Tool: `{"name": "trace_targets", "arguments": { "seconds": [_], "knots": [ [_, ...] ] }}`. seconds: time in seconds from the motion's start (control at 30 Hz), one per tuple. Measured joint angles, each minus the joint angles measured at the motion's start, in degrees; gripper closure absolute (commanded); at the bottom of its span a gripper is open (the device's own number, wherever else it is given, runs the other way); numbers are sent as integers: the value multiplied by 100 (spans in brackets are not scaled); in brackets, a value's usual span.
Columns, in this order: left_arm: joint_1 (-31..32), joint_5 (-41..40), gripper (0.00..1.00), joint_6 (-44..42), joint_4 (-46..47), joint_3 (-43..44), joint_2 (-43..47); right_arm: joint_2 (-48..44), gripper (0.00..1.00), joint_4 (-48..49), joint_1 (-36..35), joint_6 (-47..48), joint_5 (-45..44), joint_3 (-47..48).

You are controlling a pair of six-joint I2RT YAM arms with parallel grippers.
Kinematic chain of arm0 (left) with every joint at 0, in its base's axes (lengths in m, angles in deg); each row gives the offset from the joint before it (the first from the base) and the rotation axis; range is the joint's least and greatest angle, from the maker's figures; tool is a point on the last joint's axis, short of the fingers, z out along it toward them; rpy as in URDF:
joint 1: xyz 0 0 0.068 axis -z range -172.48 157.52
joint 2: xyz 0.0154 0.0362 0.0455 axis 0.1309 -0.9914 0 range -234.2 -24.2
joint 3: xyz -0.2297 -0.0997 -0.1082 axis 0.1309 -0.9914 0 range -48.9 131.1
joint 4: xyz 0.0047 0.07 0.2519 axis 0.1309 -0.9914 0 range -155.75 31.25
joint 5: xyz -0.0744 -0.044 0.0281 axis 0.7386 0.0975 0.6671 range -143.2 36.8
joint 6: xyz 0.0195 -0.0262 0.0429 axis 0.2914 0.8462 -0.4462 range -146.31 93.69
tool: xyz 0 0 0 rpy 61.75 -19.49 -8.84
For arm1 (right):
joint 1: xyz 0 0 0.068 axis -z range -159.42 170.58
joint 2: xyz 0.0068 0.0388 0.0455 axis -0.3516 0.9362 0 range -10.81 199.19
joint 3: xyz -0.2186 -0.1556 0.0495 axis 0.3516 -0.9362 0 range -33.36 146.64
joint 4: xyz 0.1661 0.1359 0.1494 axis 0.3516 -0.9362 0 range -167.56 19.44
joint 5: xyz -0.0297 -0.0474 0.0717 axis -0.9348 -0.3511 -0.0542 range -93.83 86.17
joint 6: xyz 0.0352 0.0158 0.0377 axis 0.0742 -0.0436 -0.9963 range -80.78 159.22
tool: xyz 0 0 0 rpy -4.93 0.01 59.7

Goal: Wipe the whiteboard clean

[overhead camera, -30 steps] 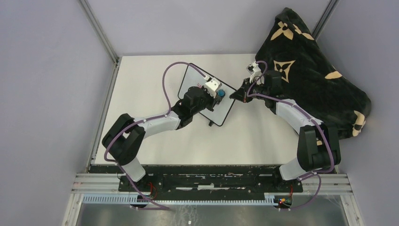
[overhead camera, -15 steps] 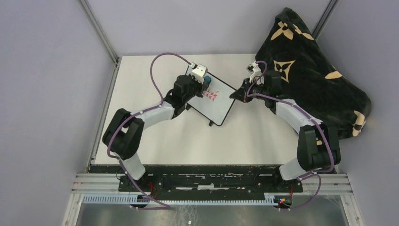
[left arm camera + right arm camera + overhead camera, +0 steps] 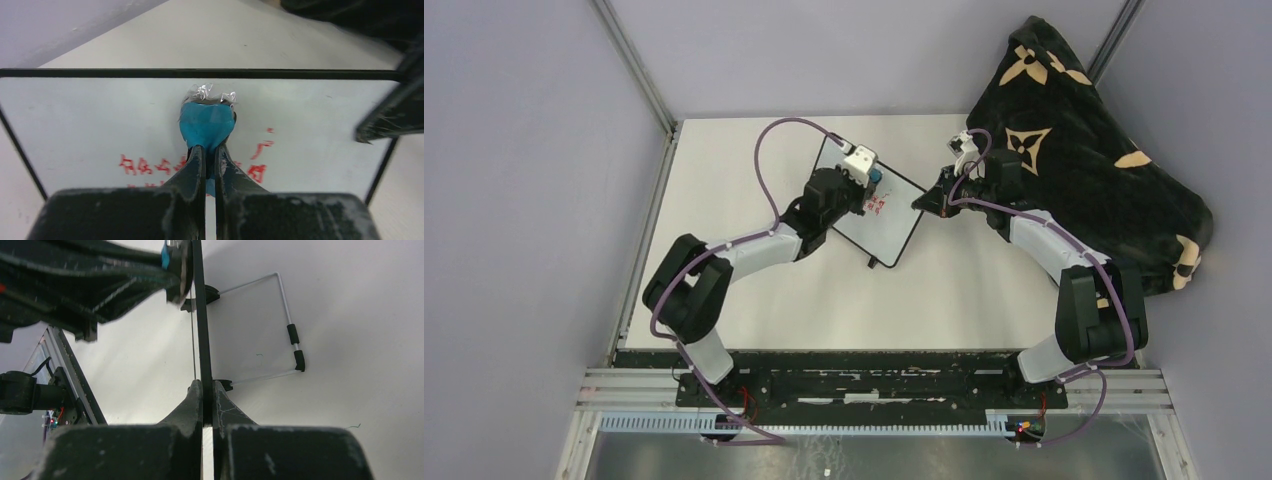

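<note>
The whiteboard [image 3: 886, 222] stands tilted at the table's middle, white with a thin black frame. Red handwriting [image 3: 145, 165] remains on its face, also seen from above [image 3: 876, 204]. My left gripper [image 3: 209, 151] is shut on a blue eraser [image 3: 206, 126] and presses it on the board just above the writing; from above it sits at the board's upper part [image 3: 871, 180]. My right gripper [image 3: 204, 386] is shut on the board's black edge [image 3: 200, 315], holding its right corner [image 3: 921, 204]. The board's wire stand [image 3: 287, 330] shows behind it.
A black cloth with tan flower patterns [image 3: 1074, 150] is heaped at the back right, right behind my right arm. Purple walls and metal posts [image 3: 634, 70] close the table at the left and back. The arms' base rail [image 3: 864, 385] runs along the near edge.
My left gripper with the eraser swept from the board's right middle up to its top left, then came back slightly right. The red writing became uncovered. My right gripper has held still.
</note>
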Motion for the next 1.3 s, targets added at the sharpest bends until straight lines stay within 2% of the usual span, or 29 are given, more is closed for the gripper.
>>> {"name": "trace_targets", "arguments": {
  "seconds": [0.2,0.37,0.57,0.97,1.17,1.3],
  "knots": [
    [662,9,97,2,-33,-103,94,2,99,-17,-2,31,2,11],
    [824,-50,97,-24,-42,-109,96,2,99,-26,-11,68,0,22],
    [601,105,97,-76,-48,-109,96,15,99,-26,-17,87,-7,33],
    [-542,262,97,-85,9,-44,-96,39,99,-44,-48,-20,-87,66],
    [-437,173,97,-87,9,-33,-109,57,99,-55,-50,-24,-87,79],
    [-199,-170,97,-162,9,-81,-72,57,99,-63,-50,-20,-83,81]
  ]
}}
